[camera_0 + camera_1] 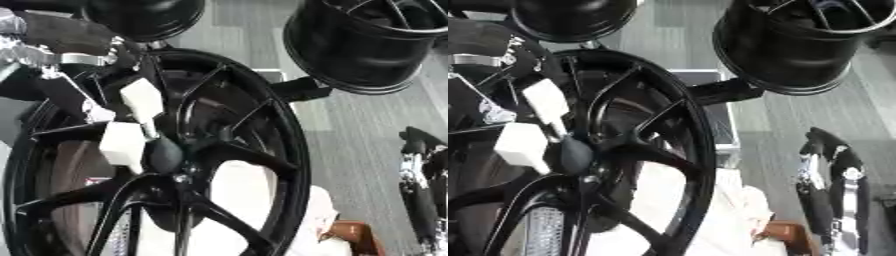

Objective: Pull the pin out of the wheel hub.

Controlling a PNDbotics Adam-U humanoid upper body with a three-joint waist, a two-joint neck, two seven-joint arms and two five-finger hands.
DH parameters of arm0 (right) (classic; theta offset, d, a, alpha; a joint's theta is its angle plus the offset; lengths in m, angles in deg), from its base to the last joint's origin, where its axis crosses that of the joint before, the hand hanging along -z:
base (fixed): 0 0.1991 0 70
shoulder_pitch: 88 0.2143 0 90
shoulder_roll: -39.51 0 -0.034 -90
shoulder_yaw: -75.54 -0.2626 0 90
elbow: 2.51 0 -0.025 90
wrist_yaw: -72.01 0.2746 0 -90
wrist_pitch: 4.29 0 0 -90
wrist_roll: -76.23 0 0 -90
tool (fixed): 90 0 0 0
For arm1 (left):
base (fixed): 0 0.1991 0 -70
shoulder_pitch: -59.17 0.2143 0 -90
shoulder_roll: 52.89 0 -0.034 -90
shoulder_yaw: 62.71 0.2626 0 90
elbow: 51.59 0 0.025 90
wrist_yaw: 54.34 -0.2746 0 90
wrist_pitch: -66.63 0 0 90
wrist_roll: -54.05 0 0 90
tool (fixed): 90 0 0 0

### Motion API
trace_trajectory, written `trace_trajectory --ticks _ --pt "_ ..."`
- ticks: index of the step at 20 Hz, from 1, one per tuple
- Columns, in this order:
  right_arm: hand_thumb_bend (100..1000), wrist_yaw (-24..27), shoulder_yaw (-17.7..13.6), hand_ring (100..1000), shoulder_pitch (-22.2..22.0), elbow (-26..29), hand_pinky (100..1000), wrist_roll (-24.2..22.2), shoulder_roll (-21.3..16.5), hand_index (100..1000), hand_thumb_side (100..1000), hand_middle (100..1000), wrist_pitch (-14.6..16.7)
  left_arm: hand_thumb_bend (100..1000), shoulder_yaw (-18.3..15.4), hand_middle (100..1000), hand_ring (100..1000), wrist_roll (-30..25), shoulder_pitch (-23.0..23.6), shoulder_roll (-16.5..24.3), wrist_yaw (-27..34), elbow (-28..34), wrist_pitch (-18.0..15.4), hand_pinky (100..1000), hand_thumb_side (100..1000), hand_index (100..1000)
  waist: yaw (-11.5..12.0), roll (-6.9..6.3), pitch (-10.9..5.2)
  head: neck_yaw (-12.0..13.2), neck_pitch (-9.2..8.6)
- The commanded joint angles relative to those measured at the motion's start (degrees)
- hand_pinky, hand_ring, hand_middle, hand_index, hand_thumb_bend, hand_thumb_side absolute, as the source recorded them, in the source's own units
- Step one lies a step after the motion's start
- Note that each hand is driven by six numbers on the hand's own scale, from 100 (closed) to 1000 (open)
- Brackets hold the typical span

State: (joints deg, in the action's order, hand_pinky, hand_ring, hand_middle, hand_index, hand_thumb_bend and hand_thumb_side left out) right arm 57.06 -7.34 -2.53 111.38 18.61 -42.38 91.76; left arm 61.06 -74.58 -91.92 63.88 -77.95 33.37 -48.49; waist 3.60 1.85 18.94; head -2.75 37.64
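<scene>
Fingers of the left hand (pixel 131 120) pinch the pin (pixel 164 152) at the wheel hub (pixel 175 175), frame centre-left; the right hand (pixel 833 190) hangs open lower right.

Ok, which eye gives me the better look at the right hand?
The right eye view. There the right hand stands clear of the frame edge, hanging beside the wheel and touching nothing. In the left eye view the same hand sits against the right border, partly cut off. Its fingers are unclear in both.
</scene>
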Motion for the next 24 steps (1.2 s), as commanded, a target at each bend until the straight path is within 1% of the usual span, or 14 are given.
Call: trace_trajectory --ticks 1,3,5,7,8,9,13,16,17,18,19,20,22,24 --pt "100 0.3 0.0 847 0.4 0.7 896 0.1 -0.3 764 720 687 -0.1 173 0.2 811 835 -13.3 -0.6 0.8 0.5 0.0 -13.8 835 445 848 -0.1 -0.17 -0.82 0.1 -0.89" --pt "100 0.4 0.0 846 0.4 0.7 896 0.2 -0.3 764 720 686 -0.1 163 0.6 812 837 -13.3 -0.5 0.8 0.4 -0.1 -14.0 836 469 847 -0.1 -0.19 -0.79 0.1 -0.89" --pt "100 0.6 0.0 846 0.5 0.7 896 0.2 -0.3 764 721 685 -0.1 146 0.9 819 838 -13.3 -0.3 0.7 0.5 -0.3 -14.2 837 478 849 -0.2 -0.18 -0.75 0.1 -0.94" --pt "100 0.7 0.0 846 0.4 0.7 897 0.2 -0.2 764 722 685 -0.1 137 1.0 807 831 -13.3 -0.3 0.6 0.7 -0.3 -14.3 834 482 845 -0.2 -0.16 -0.73 0.0 -0.94" --pt "100 0.7 0.0 845 0.4 0.7 897 0.1 -0.2 763 722 685 -0.1 109 1.0 785 823 -13.3 -0.5 0.5 1.0 -0.2 -14.2 834 479 836 -0.2 -0.17 -0.73 0.1 -0.91" --pt "100 0.7 0.0 845 0.4 0.7 897 0.1 -0.2 763 723 684 -0.2 103 1.0 780 822 -13.3 -0.6 0.4 1.6 -0.1 -14.2 835 481 833 -0.1 -0.18 -0.74 0.1 -0.90" --pt "100 0.9 0.2 844 0.4 0.7 897 -0.2 -0.1 764 724 684 -0.3 123 1.0 683 777 -13.3 -1.2 0.1 3.1 0.7 -13.4 833 503 784 -0.1 -0.19 -0.80 0.1 -0.83" --pt "100 1.0 0.2 844 0.3 0.7 897 -0.4 -0.1 764 724 683 -0.3 124 0.9 653 763 -13.3 -1.5 0.0 3.6 1.1 -12.7 821 516 781 -0.1 -0.20 -0.83 0.1 -0.87" --pt "100 1.0 0.2 844 0.4 0.7 898 -0.4 -0.1 764 724 684 -0.3 122 0.9 622 745 -13.3 -1.5 0.0 3.5 1.1 -12.5 806 514 784 -0.1 -0.20 -0.83 0.1 -0.88" --pt "100 1.1 0.2 844 0.4 0.7 898 -0.4 -0.1 764 724 684 -0.3 122 1.0 622 745 -13.3 -1.5 -0.1 3.3 1.0 -12.3 806 514 784 -0.1 -0.21 -0.82 0.1 -0.89" --pt "100 1.1 0.2 844 0.4 0.7 898 -0.4 0.0 764 725 684 -0.3 100 1.1 544 674 -13.3 -1.4 -0.2 3.1 0.8 -12.2 774 494 775 -0.1 -0.20 -0.81 0.1 -0.92" --pt "100 1.1 0.1 844 0.4 0.7 898 -0.4 0.1 764 725 684 -0.3 100 1.3 508 630 -13.3 -1.4 -0.3 3.2 0.6 -12.2 753 492 769 -0.1 -0.18 -0.79 0.1 -0.94" --pt "100 1.1 0.1 845 0.4 0.7 898 -0.4 0.2 765 725 685 -0.4 100 1.5 459 582 -13.3 -1.4 -0.6 3.3 0.4 -12.2 726 477 750 -0.2 -0.15 -0.77 0.0 -0.90" --pt "100 1.1 0.1 845 0.4 0.7 899 -0.4 0.3 765 725 685 -0.4 100 1.8 413 541 -13.3 -1.4 -0.8 3.6 0.2 -12.1 690 465 704 -0.2 -0.12 -0.76 0.0 -0.87"
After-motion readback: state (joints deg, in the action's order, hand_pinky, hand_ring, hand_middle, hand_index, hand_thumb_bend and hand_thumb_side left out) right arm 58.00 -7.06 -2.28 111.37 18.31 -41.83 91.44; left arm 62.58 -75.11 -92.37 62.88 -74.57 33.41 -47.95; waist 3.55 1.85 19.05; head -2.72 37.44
